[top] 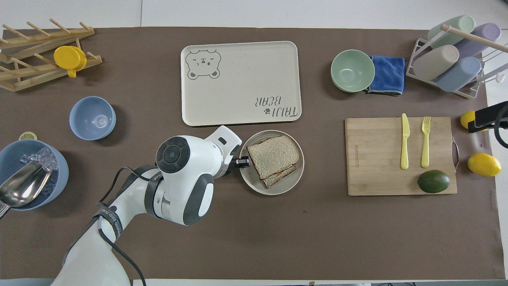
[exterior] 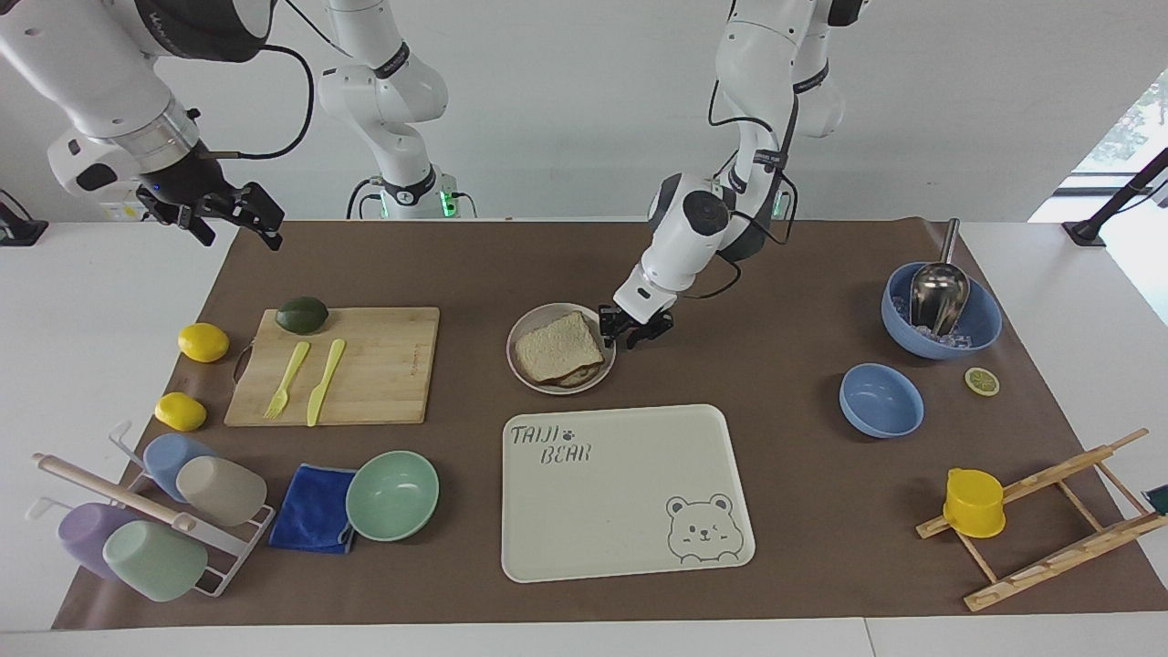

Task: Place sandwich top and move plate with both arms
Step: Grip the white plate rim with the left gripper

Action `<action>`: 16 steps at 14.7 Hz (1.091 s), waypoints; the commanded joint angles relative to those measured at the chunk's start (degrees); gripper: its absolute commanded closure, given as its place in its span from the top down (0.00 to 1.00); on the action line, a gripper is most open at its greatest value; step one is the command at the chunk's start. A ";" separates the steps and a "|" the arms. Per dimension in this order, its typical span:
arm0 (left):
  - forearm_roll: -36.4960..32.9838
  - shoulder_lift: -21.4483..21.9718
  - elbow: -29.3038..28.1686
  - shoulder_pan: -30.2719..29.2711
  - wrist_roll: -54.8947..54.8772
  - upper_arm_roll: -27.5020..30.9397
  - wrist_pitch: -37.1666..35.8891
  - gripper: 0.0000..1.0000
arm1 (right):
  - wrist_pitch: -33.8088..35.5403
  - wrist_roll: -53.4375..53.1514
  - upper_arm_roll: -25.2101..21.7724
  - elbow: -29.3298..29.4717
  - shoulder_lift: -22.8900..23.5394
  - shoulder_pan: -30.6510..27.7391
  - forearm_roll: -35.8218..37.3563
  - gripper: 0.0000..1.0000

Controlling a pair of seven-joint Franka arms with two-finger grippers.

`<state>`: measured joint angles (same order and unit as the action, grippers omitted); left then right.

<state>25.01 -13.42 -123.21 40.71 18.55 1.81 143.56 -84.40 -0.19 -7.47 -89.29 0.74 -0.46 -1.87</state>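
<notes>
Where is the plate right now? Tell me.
The plate sits mid-table carrying the sandwich top, between the cutting board and the left gripper at its rim, nearer the robots than the bear tray.

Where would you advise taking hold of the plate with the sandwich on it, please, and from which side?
Probably by the raised rim of the plate, pinched across its edge. The sandwich top fills the middle, leaving only the rim bare. Come in low from the ends: the left gripper is already at the rim on its arm's side, and the matching bare rim faces the right arm's end.
</notes>
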 commanded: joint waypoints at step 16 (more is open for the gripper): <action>4.78 1.90 3.13 -2.63 1.04 1.18 -6.42 0.00 | -0.77 1.42 1.14 -2.21 -1.00 -0.59 0.29 1.00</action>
<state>29.46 -13.46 -121.86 41.13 19.13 2.35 142.28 -84.54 -0.18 -7.07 -90.23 0.90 -0.38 -1.87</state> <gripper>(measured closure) 0.943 0.000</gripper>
